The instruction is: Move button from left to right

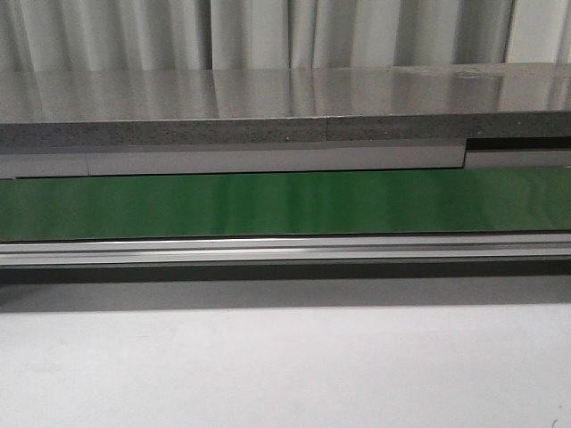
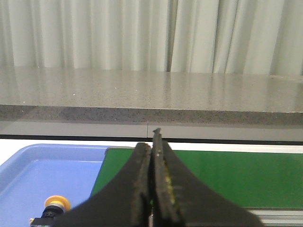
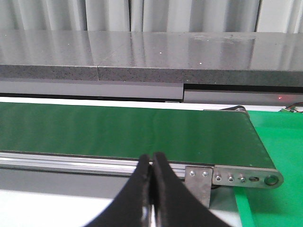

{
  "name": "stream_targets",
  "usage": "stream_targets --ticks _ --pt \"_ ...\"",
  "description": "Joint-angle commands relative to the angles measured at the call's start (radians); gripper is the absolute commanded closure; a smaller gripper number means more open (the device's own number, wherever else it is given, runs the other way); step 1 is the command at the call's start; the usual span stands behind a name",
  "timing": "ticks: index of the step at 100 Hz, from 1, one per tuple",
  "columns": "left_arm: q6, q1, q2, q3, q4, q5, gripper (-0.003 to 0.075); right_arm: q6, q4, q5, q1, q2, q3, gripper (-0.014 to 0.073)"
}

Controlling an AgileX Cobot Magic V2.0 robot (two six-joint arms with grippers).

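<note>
Sitting in the blue tray (image 2: pixel 28 165) at the left end of the green belt (image 1: pixel 285 203), the button (image 2: pixel 57 204) shows its yellow cap beside the left tool (image 2: pixel 151 156), whose 2 jaws are pressed together on nothing; the tray keeps it within that arm's reach. The right tool (image 3: pixel 151 165) is likewise closed and empty, waiting near the belt's right end, probably to receive it; the white surface (image 1: pixel 285 366) appears in the front view.
</note>
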Motion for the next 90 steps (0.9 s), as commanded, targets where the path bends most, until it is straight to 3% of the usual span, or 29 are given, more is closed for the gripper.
stream_targets --ticks 1,58,90 --pt "-0.004 -0.006 -0.032 0.058 0.000 -0.083 0.0741 -0.003 -0.009 -0.082 0.001 -0.018 -0.015 0.0661" --pt "-0.004 -0.006 -0.032 0.037 0.000 -0.141 0.0741 -0.003 -0.009 -0.082 0.001 -0.018 -0.015 0.0661" --pt "-0.004 -0.006 0.062 -0.177 0.000 0.112 0.0741 -0.003 -0.009 -0.082 0.001 -0.018 -0.015 0.0661"
